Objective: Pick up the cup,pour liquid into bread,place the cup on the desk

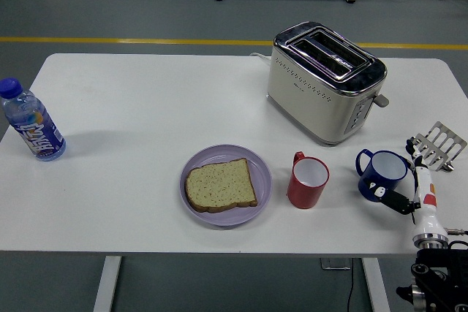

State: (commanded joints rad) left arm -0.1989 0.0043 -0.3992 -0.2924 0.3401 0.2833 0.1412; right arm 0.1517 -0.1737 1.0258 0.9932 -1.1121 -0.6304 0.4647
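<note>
While upright, the blue cup (382, 174) shows white inside.

The right hand (409, 191) sits at the table's (131, 107) lower right, the blue cup (382, 174) just beside it at ten o'clock and a metal rack (437, 145) near at one o'clock. The toaster (325, 82) blocks eleven o'clock beyond. Bare tabletop separates blue cup from red cup (307, 180).

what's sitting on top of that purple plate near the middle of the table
One slice of brown bread lies flat on the round purple plate, nothing else. The plate surface under the slice is covered, so it cannot be seen.
</note>
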